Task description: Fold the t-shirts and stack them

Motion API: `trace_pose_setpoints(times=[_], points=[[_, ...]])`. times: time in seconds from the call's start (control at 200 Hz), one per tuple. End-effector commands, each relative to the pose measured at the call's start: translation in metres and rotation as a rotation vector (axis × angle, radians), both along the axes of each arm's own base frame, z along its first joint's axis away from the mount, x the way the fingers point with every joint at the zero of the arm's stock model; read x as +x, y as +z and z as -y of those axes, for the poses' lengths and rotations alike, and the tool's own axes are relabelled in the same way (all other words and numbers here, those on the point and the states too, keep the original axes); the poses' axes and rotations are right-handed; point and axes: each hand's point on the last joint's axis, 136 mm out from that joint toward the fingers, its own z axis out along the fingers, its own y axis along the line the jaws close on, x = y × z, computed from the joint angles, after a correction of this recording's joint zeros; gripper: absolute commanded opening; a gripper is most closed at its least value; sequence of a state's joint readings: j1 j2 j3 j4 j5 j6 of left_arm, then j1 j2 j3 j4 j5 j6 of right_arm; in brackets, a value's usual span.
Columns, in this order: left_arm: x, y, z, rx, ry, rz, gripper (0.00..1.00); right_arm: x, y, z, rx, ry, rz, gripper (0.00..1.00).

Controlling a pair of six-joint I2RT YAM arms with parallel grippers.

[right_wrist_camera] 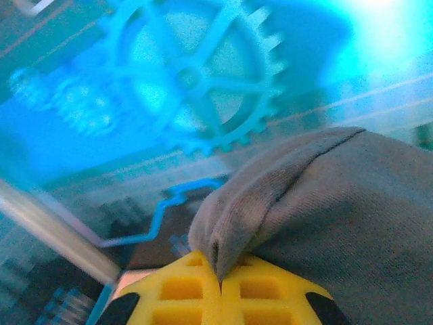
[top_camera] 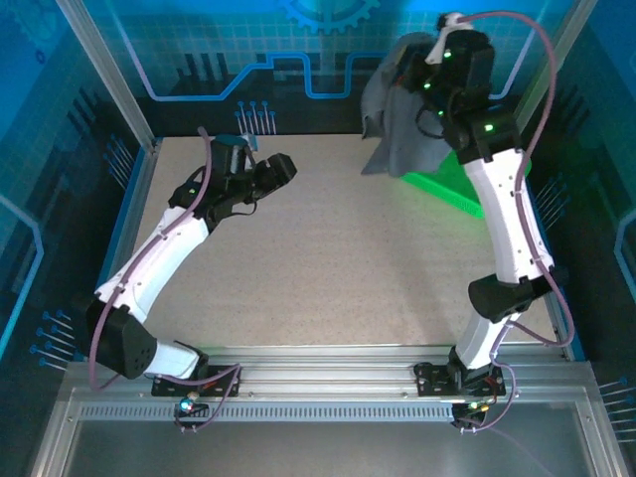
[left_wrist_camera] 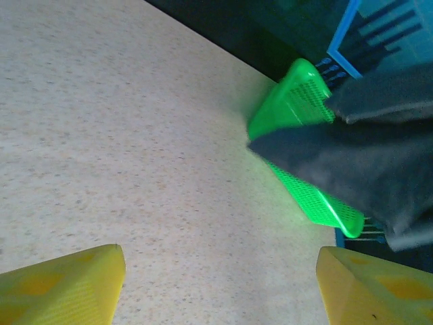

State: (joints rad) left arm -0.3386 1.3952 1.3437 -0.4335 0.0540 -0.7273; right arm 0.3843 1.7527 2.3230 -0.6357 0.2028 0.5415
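Slate-grey t-shirt (top_camera: 397, 129) hangs limp at 1 o'clock over the green mesh basket (top_camera: 449, 186), right gripper (right_wrist_camera: 220, 283) clamped on a bunched fold, left gripper (left_wrist_camera: 220, 274) spread apart at 11 o'clock; the cloth looks light and floppy, best pinched at a shoulder or hem corner.

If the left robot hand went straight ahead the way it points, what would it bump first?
Probably the grey t-shirt dangling from the right gripper, over the green basket. The open left gripper has just bare table before that. Depth is unclear, so it might meet the basket instead.
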Motion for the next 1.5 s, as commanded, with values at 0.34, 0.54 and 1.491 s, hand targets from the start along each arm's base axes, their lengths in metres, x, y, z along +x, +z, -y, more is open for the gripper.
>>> trace_pose_setpoints(times=[0.34,0.54,1.491], points=[[-0.043,-0.026,-0.048,0.166,0.113,-0.101,0.76,-0.029,-0.248,-0.062,-0.139,0.091,-0.664,0.39],[-0.058,-0.068,-0.051,0.147,0.117,-0.273,0.76,-0.061,-0.278,-0.027,-0.2,0.067,-0.705,0.53],[0.019,-0.208,-0.002,-0.593,0.672,-0.643,0.11,-0.012,-0.41,-0.033,0.173,0.019,-1.026,0.6]])
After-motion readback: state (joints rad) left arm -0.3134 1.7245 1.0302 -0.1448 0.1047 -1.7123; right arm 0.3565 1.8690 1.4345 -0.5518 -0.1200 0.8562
